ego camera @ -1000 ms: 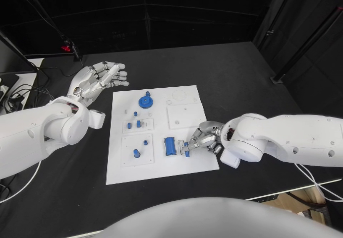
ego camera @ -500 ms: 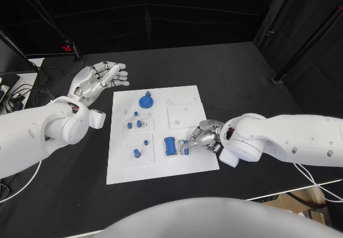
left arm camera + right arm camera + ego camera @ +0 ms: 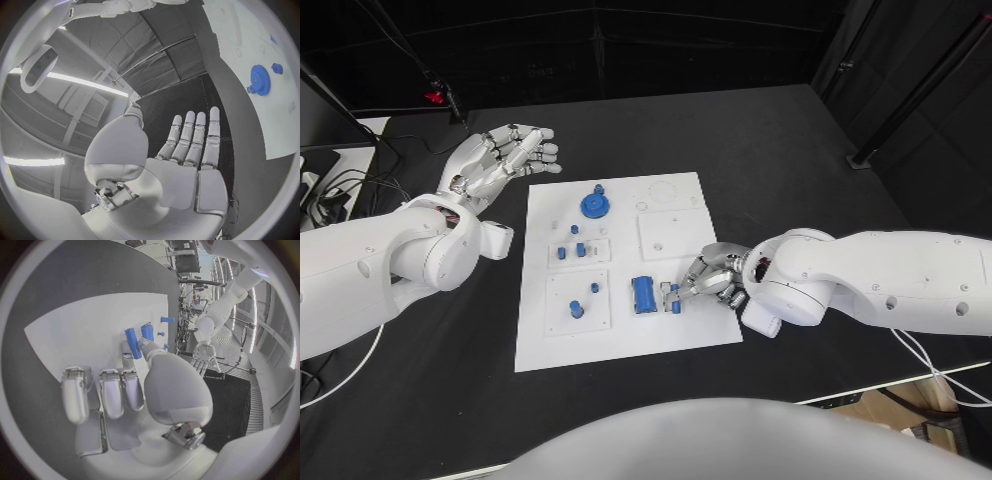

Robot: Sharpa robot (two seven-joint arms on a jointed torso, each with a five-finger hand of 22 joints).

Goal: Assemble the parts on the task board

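The white task board (image 3: 620, 335) lies in the middle of the black table. On it are a blue gear (image 3: 594, 204), several small blue pegs (image 3: 574, 250) and a long blue part (image 3: 643, 294). My right hand (image 3: 710, 279) rests low over the board's right side. Its thumb and a finger pinch a small blue part (image 3: 675, 304) just right of the long part. In the right wrist view the thumb lies against this blue part (image 3: 131, 341). My left hand (image 3: 503, 156) hovers off the board's far left corner, fingers straight and apart, holding nothing. The left wrist view shows that hand (image 3: 187, 160), the gear (image 3: 259, 80) and the board (image 3: 278, 125).
Two raised white plates on the board's left half carry blue pegs (image 3: 573, 310). A bare white plate (image 3: 668, 235) sits on the board's right half. Cables lie at the table's left edge (image 3: 336, 185). Bare black table surrounds the board.
My right hand has edged slightly left, bringing the small blue part closer to the long blue part. The left hand has stayed still.
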